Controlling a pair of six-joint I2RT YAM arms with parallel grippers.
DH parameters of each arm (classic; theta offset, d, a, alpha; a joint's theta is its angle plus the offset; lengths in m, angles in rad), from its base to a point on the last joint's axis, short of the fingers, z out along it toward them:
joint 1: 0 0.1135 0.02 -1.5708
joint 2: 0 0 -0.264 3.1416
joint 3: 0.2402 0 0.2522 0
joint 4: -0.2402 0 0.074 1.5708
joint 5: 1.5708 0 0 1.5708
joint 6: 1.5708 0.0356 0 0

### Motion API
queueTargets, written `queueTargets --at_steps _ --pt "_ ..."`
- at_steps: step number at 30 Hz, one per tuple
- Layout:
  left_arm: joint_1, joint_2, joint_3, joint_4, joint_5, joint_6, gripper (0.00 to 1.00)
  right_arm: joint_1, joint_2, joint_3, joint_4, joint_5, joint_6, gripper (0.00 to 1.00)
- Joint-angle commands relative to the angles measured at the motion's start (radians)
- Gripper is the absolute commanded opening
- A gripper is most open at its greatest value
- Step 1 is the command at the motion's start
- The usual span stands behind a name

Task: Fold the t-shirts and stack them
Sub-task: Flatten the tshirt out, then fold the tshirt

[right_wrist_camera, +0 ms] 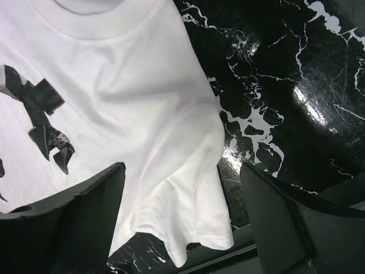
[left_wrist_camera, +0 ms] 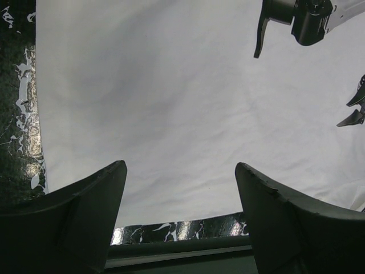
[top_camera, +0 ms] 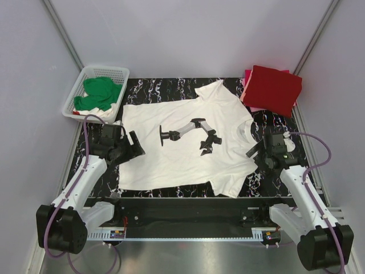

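8 and 4 o'clock: left gripper [left_wrist_camera: 179,171], right gripper [right_wrist_camera: 182,171], wide open, empty. Centre: white t-shirt [top_camera: 171,165] flat, print up. Pinch near hem and sleeve edge together, lift evenly. 1 o'clock: red t-shirt stack [top_camera: 272,88].

Counting four t-shirts: one white t-shirt [top_camera: 171,165] carrying a single robot-arm print [top_camera: 188,134], one green t-shirt [top_camera: 102,90], one red t-shirt [top_camera: 274,88] and one pink t-shirt [top_camera: 247,80]. Leaving uncounted one scrap of white cloth [top_camera: 101,106] beside the green, too hidden for naming. Counting one white lattice basket [top_camera: 117,71] and one black marbled table [top_camera: 274,123]. Counting two robot arms, left arm [top_camera: 85,182] and right arm [top_camera: 302,188], and two grippers, left gripper [top_camera: 137,145] and right gripper [top_camera: 254,151], each showing two fingers.
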Motion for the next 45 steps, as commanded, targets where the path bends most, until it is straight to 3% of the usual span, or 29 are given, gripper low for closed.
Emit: queueTargets --at_steps 1,5,9,15,23,29,34,39,45 --pt "-0.007 -0.020 -0.003 0.035 -0.006 -0.006 0.83 -0.003 0.021 -0.006 -0.008 -0.028 0.012 0.90" --pt "-0.013 -0.012 -0.005 0.038 -0.012 -0.007 0.83 -0.002 -0.021 -0.049 0.053 -0.205 0.030 0.90" --pt "-0.013 -0.010 -0.005 0.041 -0.016 -0.006 0.83 0.055 -0.060 -0.161 0.094 -0.280 0.082 0.84" --pt "-0.016 -0.015 -0.008 0.047 -0.018 -0.007 0.83 0.348 -0.003 -0.201 0.090 -0.148 0.223 0.80" --pt "-0.041 -0.018 -0.008 0.039 -0.036 -0.012 0.83 0.369 0.041 -0.216 0.107 -0.137 0.199 0.50" --pt "-0.041 -0.020 -0.006 0.039 -0.041 -0.012 0.83 0.414 0.075 -0.195 0.082 -0.148 0.192 0.49" --pt "-0.041 -0.020 -0.005 0.039 -0.047 -0.010 0.83 0.457 0.106 -0.176 0.042 -0.140 0.197 0.38" --pt "-0.041 -0.023 -0.005 0.039 -0.044 -0.007 0.83 0.518 0.216 -0.131 0.010 -0.129 0.186 0.38" --pt "-0.041 -0.027 -0.003 0.042 -0.040 -0.004 0.83 0.561 0.346 -0.068 -0.005 -0.102 0.169 0.27"
